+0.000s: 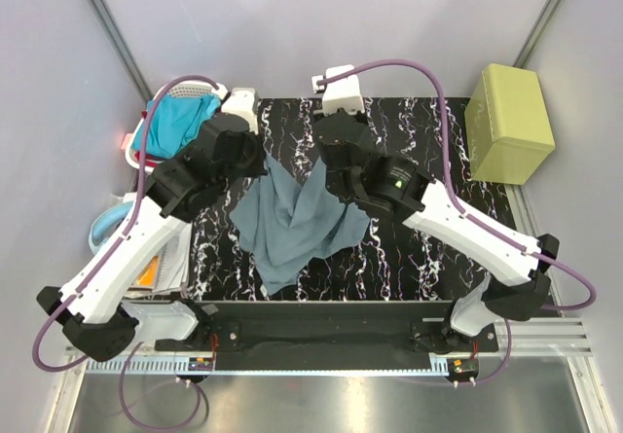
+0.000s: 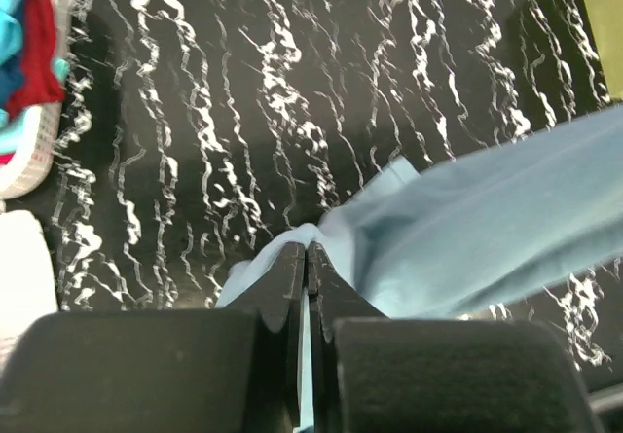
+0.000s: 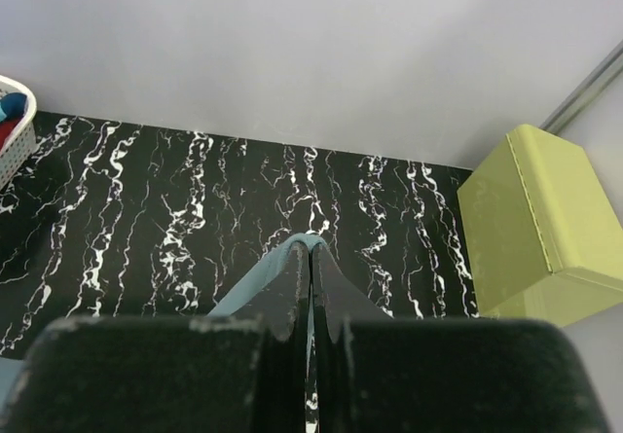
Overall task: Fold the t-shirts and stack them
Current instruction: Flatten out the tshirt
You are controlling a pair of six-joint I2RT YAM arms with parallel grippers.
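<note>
while overhead view hides jaws, wrist views show left gripper (image 2: 307, 250), right gripper (image 3: 310, 253) clenched on grey-blue tee (image 1: 292, 224).

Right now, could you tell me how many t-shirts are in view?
3. A grey-blue shirt hangs from the left gripper and right gripper; a turquoise shirt and a red shirt lie in the basket, where more may be hidden.

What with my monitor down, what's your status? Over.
Left gripper and right gripper both shut on grey-blue t-shirt. Shirt bunched between them, not yet folded. Turquoise tee and red tee in laundry basket. Green box far right, clear of it.
</note>
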